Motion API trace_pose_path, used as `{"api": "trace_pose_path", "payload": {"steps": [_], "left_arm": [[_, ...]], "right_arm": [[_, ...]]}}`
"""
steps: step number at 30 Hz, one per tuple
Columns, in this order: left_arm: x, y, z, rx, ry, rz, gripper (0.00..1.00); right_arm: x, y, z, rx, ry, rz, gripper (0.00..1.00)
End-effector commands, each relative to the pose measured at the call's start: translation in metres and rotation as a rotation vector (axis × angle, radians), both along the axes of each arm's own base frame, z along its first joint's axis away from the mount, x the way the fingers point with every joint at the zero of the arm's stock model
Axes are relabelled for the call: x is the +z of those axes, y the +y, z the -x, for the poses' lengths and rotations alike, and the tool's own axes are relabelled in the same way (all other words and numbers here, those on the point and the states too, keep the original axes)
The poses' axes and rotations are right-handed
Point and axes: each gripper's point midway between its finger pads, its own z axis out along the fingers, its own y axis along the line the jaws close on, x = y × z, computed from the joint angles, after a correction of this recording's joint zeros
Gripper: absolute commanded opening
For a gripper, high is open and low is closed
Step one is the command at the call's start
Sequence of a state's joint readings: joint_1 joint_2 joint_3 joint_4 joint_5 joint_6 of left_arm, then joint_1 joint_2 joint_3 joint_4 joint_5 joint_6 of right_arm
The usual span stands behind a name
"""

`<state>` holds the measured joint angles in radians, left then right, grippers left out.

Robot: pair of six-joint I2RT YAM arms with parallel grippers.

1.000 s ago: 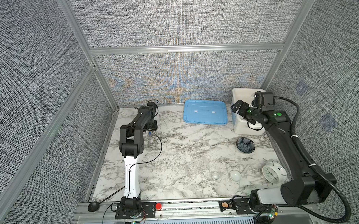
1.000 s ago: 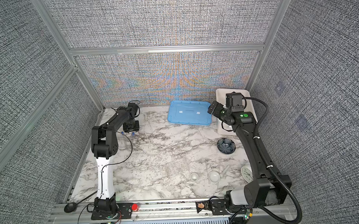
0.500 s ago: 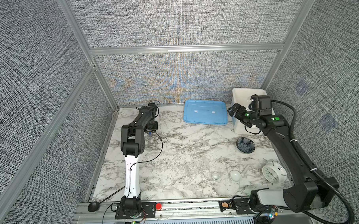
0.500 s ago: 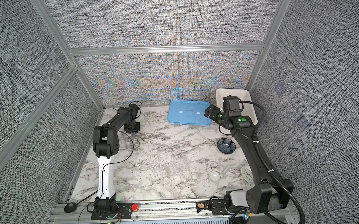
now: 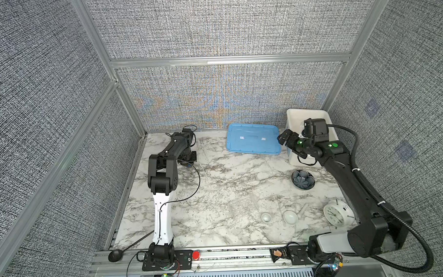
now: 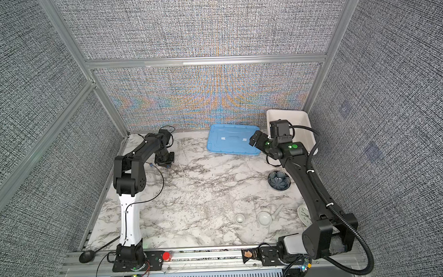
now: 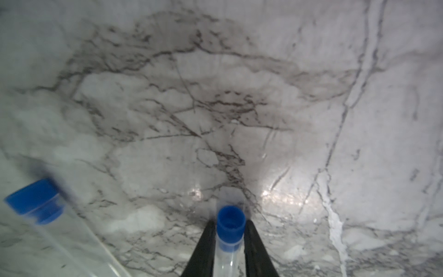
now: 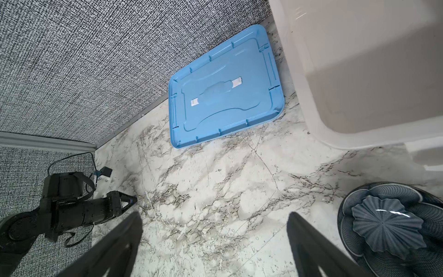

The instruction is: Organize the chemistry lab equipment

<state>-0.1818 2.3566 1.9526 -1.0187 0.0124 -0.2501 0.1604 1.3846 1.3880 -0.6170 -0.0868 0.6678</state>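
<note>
In the left wrist view a slim clear tube with a blue cap stands between the black fingers of my left gripper, which press on both its sides. A second blue-capped tube lies blurred beside it. In both top views the left gripper is low at the table's back left. Two small white bowls and the white pestle rest at the front right. My right gripper hangs open and empty between the lid and the bin.
A blue lid lies flat against the back wall. A white bin stands in the back right corner. A dark blue ribbed dish sits in front of the bin. A round white alarm clock lies near the right arm's base.
The left jaws have closed in on the tube. The right gripper has swung leftward from over the bin toward the blue lid, still open.
</note>
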Motion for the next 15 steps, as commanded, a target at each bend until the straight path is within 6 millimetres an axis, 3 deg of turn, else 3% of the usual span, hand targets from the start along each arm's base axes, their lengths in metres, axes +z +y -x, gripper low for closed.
{"api": "trace_pose_path", "payload": {"steps": [1, 9, 15], "left_arm": [[0.001, -0.014, 0.010, 0.012, 0.031, 0.076, 0.24], [0.008, -0.022, 0.010, -0.010, 0.028, 0.098, 0.22], [0.019, -0.046, 0.017, -0.046, 0.019, 0.145, 0.22]], "right_arm": [[0.002, 0.005, -0.004, 0.014, -0.016, -0.009, 0.97], [-0.004, 0.004, -0.004, 0.016, -0.002, -0.003, 0.97], [-0.008, 0.006, -0.005, 0.021, 0.004, -0.009, 0.97]]}}
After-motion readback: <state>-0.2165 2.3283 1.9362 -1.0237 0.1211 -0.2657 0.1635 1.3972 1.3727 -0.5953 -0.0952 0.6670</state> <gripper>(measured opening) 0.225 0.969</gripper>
